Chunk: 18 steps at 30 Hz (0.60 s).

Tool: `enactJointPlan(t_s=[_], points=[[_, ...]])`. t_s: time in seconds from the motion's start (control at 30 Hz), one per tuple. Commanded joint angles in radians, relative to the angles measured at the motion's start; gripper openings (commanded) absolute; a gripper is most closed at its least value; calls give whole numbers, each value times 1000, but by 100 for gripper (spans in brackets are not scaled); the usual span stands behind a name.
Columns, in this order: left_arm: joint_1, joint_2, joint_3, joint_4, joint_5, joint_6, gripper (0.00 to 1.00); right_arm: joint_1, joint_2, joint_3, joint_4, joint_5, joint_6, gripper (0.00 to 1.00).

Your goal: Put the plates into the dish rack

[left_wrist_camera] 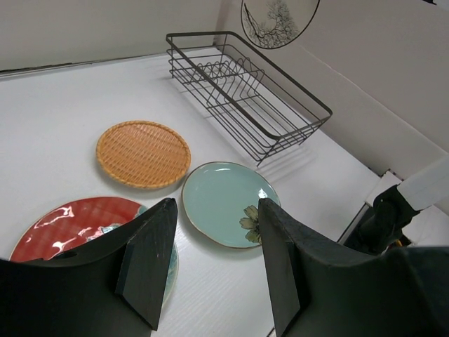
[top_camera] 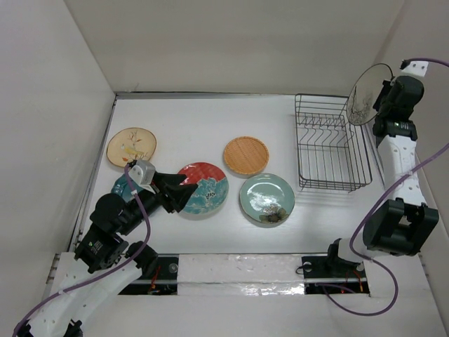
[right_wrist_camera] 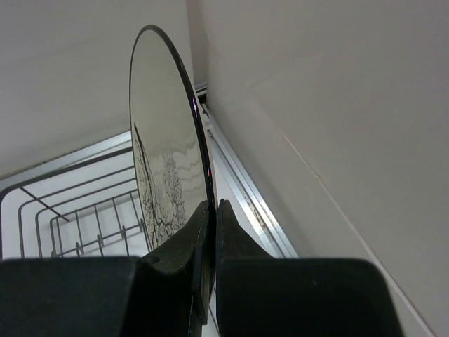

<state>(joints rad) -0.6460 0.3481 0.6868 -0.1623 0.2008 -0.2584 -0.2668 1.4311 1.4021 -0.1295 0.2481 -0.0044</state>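
A white round plate with a dark rim (right_wrist_camera: 165,161), glazed and mirror-glossy, catches pale reflections between the matt black plastic fingers (right_wrist_camera: 184,246) of the right gripper (right_wrist_camera: 210,217). The black rectangular wire dish rack (left_wrist_camera: 280,74) is thin metal with a dull, coated sheen. The orange round plate (left_wrist_camera: 143,153) looks woven, finely ribbed and matt. The red round plate with teal flowers (left_wrist_camera: 74,223) and the pale green round plate (left_wrist_camera: 224,202) carry a smooth, shiny glaze with bright highlights. The white table (left_wrist_camera: 63,112) is matt and faintly grained. The left gripper (left_wrist_camera: 219,210) shows the same matt black plastic, slightly rough.
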Motion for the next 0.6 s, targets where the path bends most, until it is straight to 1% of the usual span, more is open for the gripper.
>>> enactJointPlan(t_s=[0.0,0.1,0.17,0.37,0.57], points=[[-4,-12,14,23,-12,13,47,-3,17,104,133,-27,-80,0],[-4,-9,14,21,-12,15,47,-3,60,141,64,-38,-117,0],[-4,-8,14,20,-15,15,47,-3,81,161,59,-58,-120,0],[-4,-3,14,20,-17,16,47,-3,121,210,27,-55,-126,0],[-4,2,14,18,-20,18,47,-21,120,179,42,-36,-140,0]])
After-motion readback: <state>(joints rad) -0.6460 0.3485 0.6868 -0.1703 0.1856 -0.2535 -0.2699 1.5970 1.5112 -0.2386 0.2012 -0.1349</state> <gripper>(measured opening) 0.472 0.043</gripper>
